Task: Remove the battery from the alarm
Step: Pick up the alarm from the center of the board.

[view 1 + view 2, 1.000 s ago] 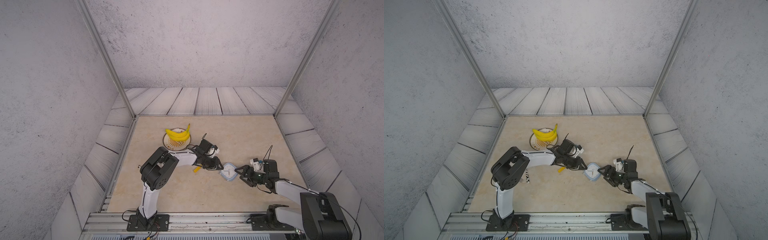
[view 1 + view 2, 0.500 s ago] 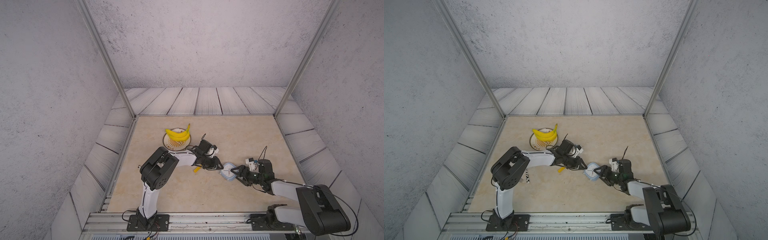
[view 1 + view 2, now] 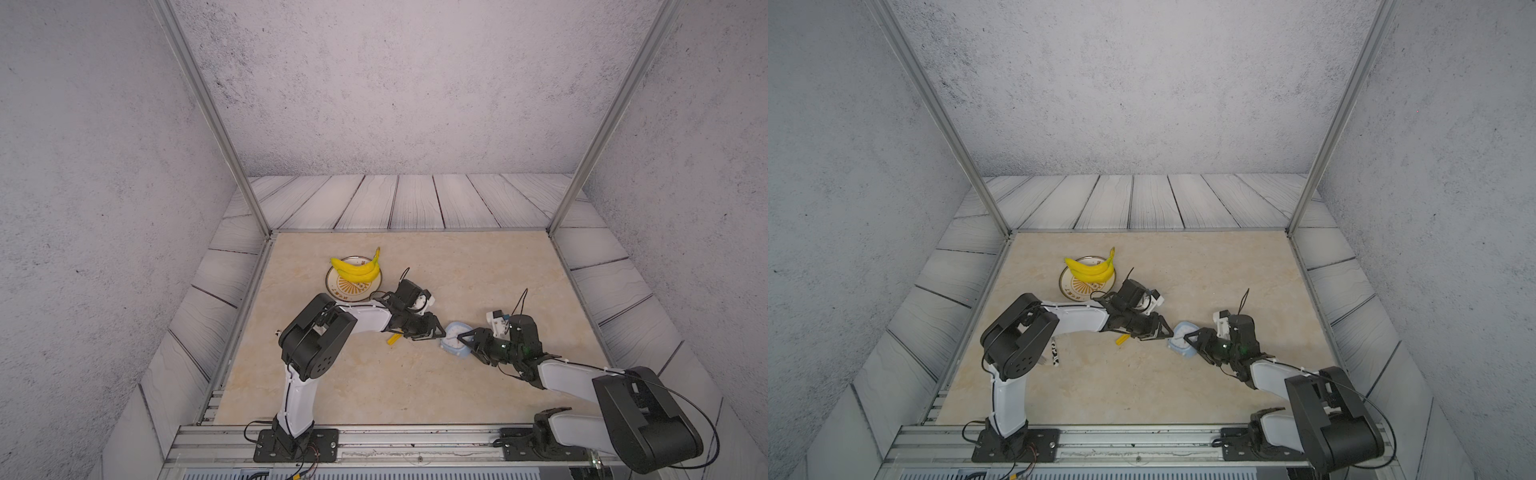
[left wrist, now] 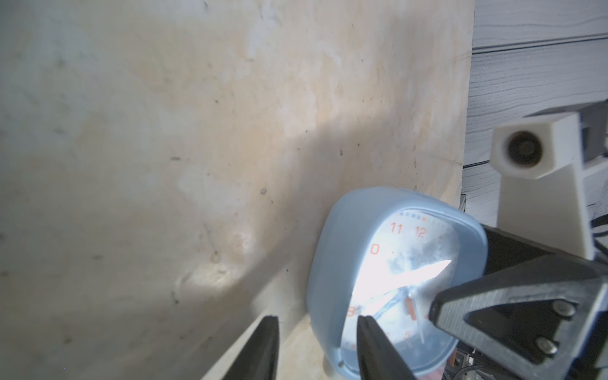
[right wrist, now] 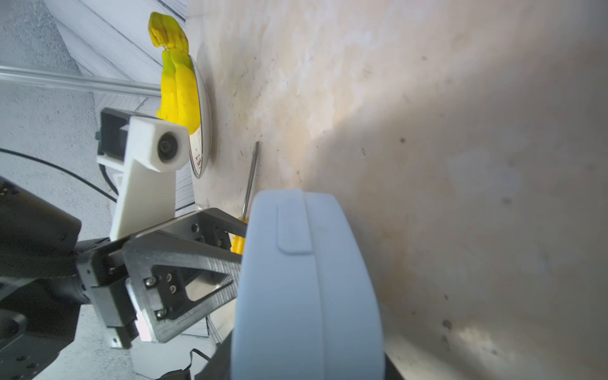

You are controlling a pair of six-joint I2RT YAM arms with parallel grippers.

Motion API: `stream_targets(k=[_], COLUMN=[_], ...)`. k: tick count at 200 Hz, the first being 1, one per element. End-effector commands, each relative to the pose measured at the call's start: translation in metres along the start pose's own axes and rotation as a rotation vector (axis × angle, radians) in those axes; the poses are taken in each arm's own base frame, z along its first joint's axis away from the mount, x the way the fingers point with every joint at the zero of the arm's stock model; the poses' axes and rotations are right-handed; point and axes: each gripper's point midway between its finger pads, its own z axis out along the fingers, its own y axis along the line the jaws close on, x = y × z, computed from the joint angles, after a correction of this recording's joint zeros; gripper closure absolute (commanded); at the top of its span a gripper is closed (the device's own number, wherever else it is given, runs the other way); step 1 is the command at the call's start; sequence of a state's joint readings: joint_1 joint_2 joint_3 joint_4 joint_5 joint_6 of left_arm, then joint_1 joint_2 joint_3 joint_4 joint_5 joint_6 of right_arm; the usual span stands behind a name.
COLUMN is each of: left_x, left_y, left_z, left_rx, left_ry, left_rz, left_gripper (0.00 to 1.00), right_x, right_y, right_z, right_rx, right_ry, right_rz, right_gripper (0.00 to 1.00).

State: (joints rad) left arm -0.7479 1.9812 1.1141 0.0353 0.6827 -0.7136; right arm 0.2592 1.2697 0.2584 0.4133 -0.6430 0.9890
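I am steadying the alarm (image 3: pixel 453 338), which is standing on edge between my two arms, low over the counter (image 3: pixel 374 395). My right jaws are gripping it across face and back. My left jaws are standing apart, straddling the edge nearest them without pressing. The battery is not showing, so I am judging it still inside. Next I am needing the back turned toward my left jaws and held firm, so that its cover can come off.

Grey speckled walls (image 3: pixel 374 83) on three sides, with aluminium corner posts (image 3: pixel 212 116). A pale wood-plank surround (image 3: pixel 415 203) borders the beige marbled tabletop (image 3: pixel 457 266), and a metal rail (image 3: pixel 415 440) runs along the near edge. Light is even, shadows soft.
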Motion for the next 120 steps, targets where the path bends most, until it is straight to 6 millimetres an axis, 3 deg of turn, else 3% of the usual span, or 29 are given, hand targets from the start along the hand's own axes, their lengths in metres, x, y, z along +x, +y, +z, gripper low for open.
stream_targets(k=[1,54,85,120], left_x=[0.002,-0.002,0.012,0.03], left_y=[0.002,-0.016,-0.025,-0.03], left_z=[-0.021,-0.117,-0.168,-0.207], left_rx=[-0.03,-0.079,-0.074,-0.056], left_ry=[-0.035,-0.226,-0.323,-0.426], left_rz=[0.0,0.033,-0.02,-0.222], left_gripper=[0.48,0.28,0.21,0.18], right_x=[-0.008,-0.01,-0.015,-0.017], right_y=[0.009,0.014,0.033,0.061], right_z=[-0.004,-0.024,-0.037,-0.049], right_rx=[0.02,0.141,0.211,0.332], right_ry=[-0.023,-0.016,-0.031,-0.089], right_rz=[-0.07,-0.263,-0.471,-0.804], right_gripper=[0.55,0.58,0.59,0.59])
